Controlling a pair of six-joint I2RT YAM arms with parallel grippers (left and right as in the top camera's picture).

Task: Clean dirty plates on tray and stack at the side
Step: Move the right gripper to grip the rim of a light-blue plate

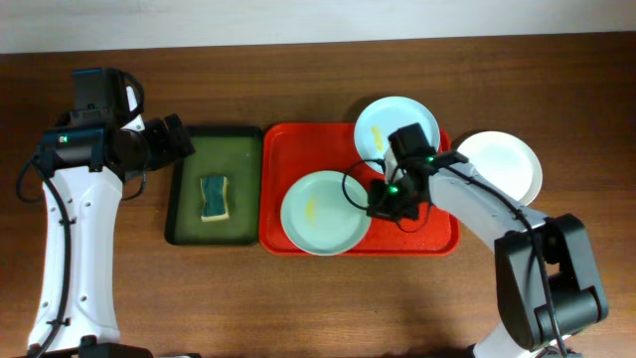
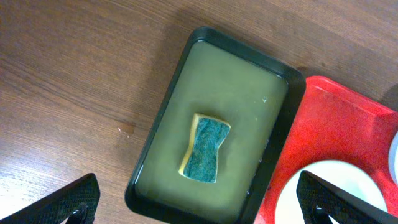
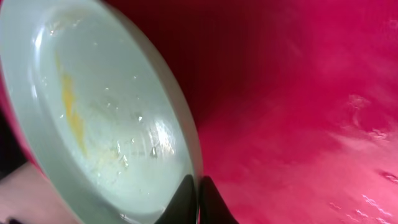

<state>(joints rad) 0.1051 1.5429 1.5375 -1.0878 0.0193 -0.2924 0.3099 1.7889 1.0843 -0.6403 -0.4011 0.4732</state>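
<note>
Tabletop of brown wood (image 1: 298,308) runs under everything. At its middle lies the large red-orange plastic tray with rounded corners (image 1: 283,149), and just beside it at 9 o'clock sits a narrower dark green rectangular tray (image 1: 189,149).

Three round plastic plates come next. The pale green plate (image 1: 320,214) rests on the red tray toward its 7 o'clock half, with a yellow smear near its centre. The pale blue plate (image 1: 383,119) sits at the tray's 1 o'clock corner, overlapping the rim, also smeared. The white plate (image 1: 502,167) lies on the bare wood at 3 o'clock of the tray, off it altogether.

A small yellow-and-teal sponge (image 1: 214,197) lies in the dark green tray, its long axis running 12 to 6.

The right gripper (image 1: 381,202) is at the pale green plate's 3 o'clock edge. Seen from the right wrist, its fingertips (image 3: 186,196) are pinched together on that thin rim, so the plate spreads away from the jaws toward 9 o'clock. Being round, the plate offers no preferred axis, only this edge. The right arm is plainly the nearer one to it.

The left gripper (image 1: 179,139) hangs over the dark green tray's 10 o'clock corner, jaws spread wide and empty, nearer to the sponge. I'd guess the scrub turns on that pairing.
</note>
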